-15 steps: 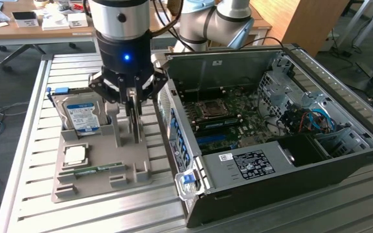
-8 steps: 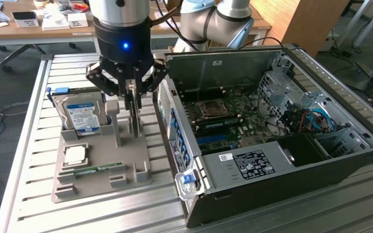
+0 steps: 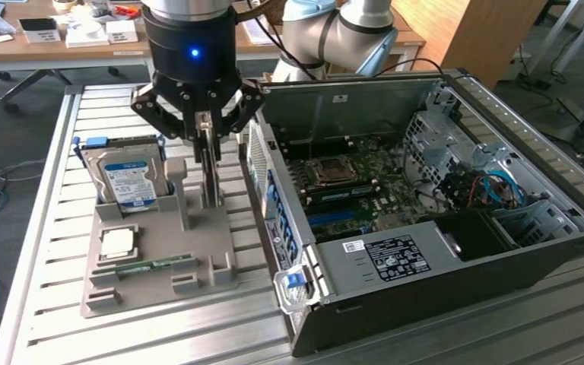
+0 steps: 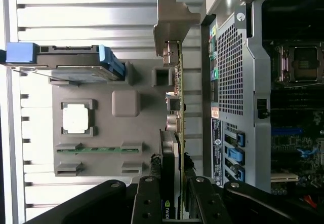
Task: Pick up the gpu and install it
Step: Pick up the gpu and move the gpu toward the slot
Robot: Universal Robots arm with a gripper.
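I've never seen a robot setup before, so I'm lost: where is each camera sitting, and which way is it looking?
Exterior view: off the arm, raised, looking down at the table, open computer case and grey holder; arm and gripper show.
Wrist view: on the wrist, looking down past the gripper onto the gpu.
Shared: gpu, gripper, grey holder, hard drive, computer case.

Nothing readable — neither hard drive label (image 3: 130, 186) nor case sticker (image 3: 398, 258).
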